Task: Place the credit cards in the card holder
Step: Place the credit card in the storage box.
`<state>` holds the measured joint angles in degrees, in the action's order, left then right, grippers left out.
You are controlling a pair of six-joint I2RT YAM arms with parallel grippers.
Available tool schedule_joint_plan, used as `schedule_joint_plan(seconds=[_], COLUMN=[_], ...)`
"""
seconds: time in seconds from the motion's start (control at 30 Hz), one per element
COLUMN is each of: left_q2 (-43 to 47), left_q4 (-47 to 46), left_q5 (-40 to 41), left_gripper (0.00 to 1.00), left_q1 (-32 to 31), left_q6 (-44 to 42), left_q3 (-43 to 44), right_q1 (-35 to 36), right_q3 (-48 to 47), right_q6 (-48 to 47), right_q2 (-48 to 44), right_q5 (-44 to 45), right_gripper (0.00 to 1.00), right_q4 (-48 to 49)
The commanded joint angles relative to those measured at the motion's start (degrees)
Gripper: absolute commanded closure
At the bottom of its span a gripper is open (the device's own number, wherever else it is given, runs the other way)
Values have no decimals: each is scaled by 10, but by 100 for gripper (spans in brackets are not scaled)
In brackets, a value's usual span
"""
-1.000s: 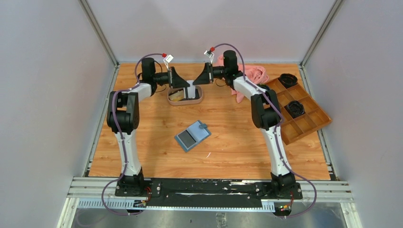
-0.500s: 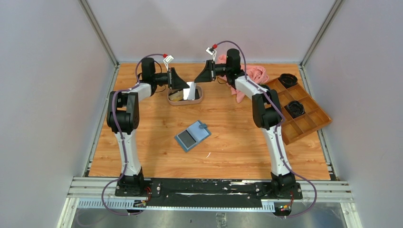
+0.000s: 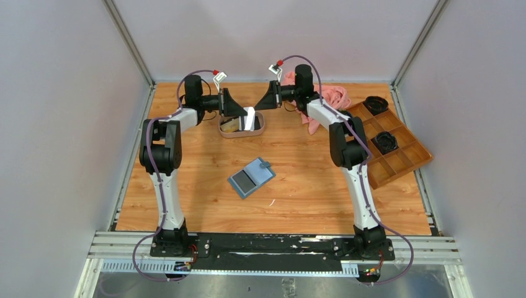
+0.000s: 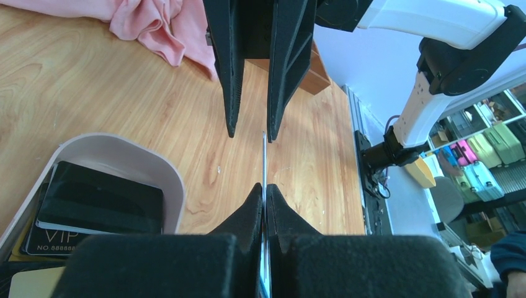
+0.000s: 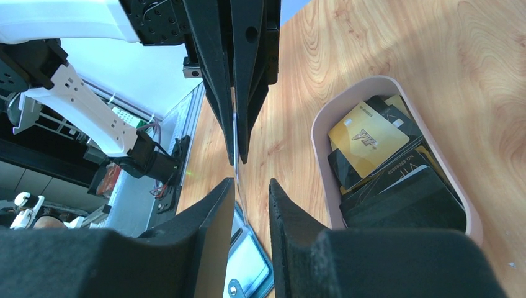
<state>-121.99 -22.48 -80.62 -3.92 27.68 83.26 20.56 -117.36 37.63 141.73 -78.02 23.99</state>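
The left gripper (image 4: 263, 189) is closed on a thin white card (image 4: 264, 161), which the wrist views show only by its edge. The card stands in the air above the tray (image 4: 167, 171) and points at 12 o'clock in the left wrist view. The right gripper (image 5: 250, 181) faces it from the other side. Its two fingers (image 4: 231, 68) are a little apart and the free end of the card is in the narrow gap between them. I cannot tell if a finger touches the card.

The other cards (image 4: 102, 202) lie in a heap in the tray, mostly black, with a gold one (image 5: 366, 136) on top. One black card shows the words "VIP" and "NO.8888888"; the mark on the gold card I cannot read.

In the top view the wallet (image 3: 251, 177) lies open on the table (image 3: 298, 186), at 6 o'clock from the tray and well apart from it, with a dark card on its left half. A pink cloth (image 3: 332, 96) lies at 3 o'clock from the right gripper. A wooden box (image 3: 403, 155) is at 4 o'clock from the cloth.
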Motion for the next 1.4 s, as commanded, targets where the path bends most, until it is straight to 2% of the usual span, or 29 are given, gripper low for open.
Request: schedule_joint_plan(seconds=[0.0, 0.37, 0.77, 0.97, 1.13, 1.3, 1.37], left_q2=[-2, 0, -9, -12, -11, -11, -12], left_q4=[-1, -1, -1, -1, -1, -1, -1], left_q5=[-13, -17, -4, -1, -1, -3, -1], left_gripper=[100, 100, 100, 100, 100, 100, 100], left_q1=[2, 2, 1, 1, 1, 4, 7], left_q6=[3, -1, 1, 4, 5, 9, 11], left_q3=[13, 12, 17, 20, 20, 24, 27], right_q1=[1, 6, 18, 20, 23, 24, 22], right_q3=[-3, -21, -22, -10, -11, -9, -5], right_q6=[-13, -83, -77, -32, -30, -29, -31], right_q2=[9, 10, 11, 10, 12, 12, 9], right_q5=[-12, 9, 2, -8, -12, -16, -13], right_gripper=[71, 74, 72, 73, 82, 99, 100], right_q4=[-7, -101, -96, -34, -30, -25, -24])
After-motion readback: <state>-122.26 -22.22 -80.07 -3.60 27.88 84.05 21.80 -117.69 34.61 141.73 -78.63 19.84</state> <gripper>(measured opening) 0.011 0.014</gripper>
